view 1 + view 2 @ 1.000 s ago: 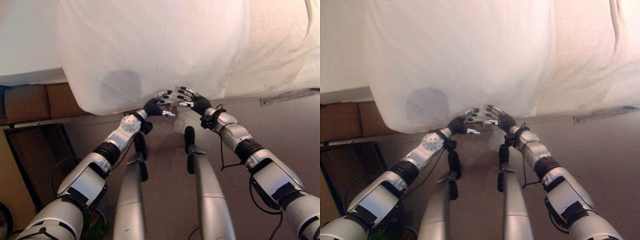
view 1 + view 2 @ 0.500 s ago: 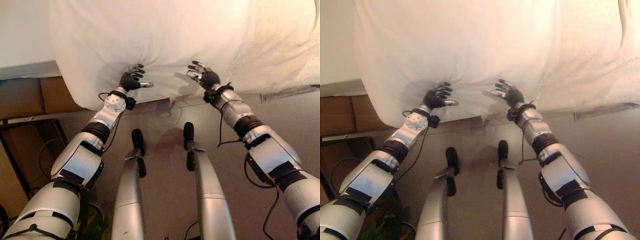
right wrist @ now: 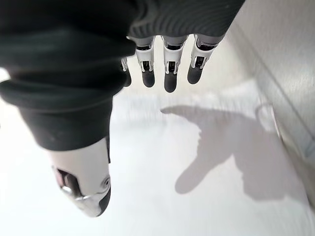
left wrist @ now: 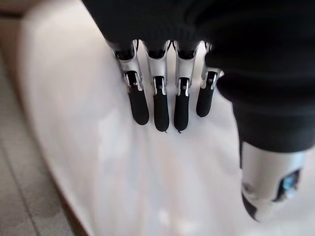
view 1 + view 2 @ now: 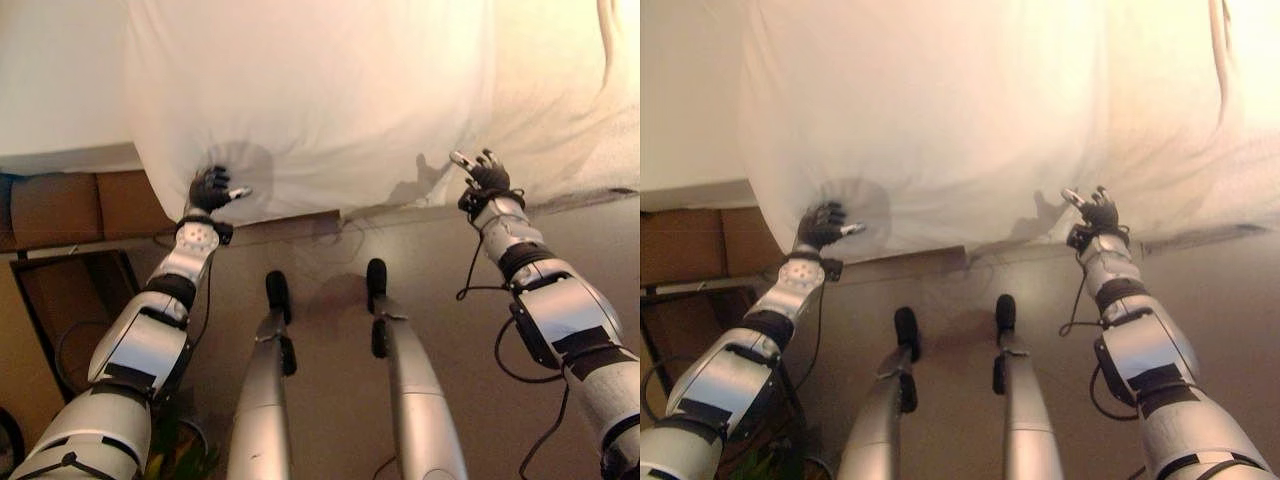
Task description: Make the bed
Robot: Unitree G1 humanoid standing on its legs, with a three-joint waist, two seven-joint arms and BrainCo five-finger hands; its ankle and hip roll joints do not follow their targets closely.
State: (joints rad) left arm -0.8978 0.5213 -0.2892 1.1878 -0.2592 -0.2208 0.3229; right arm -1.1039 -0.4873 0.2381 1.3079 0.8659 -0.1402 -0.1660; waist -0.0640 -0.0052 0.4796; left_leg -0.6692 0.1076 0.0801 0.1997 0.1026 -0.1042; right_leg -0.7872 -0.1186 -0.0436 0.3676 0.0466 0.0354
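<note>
Left eye view: white sheet [image 5: 320, 100] hanging over the bed [image 5: 60, 90] edge, down toward the floor [image 5: 330, 250]. Left hand [image 5: 210, 188] flat against the sheet, right hand [image 5: 484, 175] up by its hem.

Left wrist view: straight fingers [image 4: 160, 105] on the sheet, holding nothing.

Right wrist view: fingers [image 3: 170, 73] straight, just off the sheet.

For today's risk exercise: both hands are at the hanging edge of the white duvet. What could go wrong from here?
1. The left hand lies open against the white duvet and the right hand is open just off it, so neither grips it; it may slip when pushed.
2. The hands are set wide apart, so the edge between them might sag or bunch.
</note>
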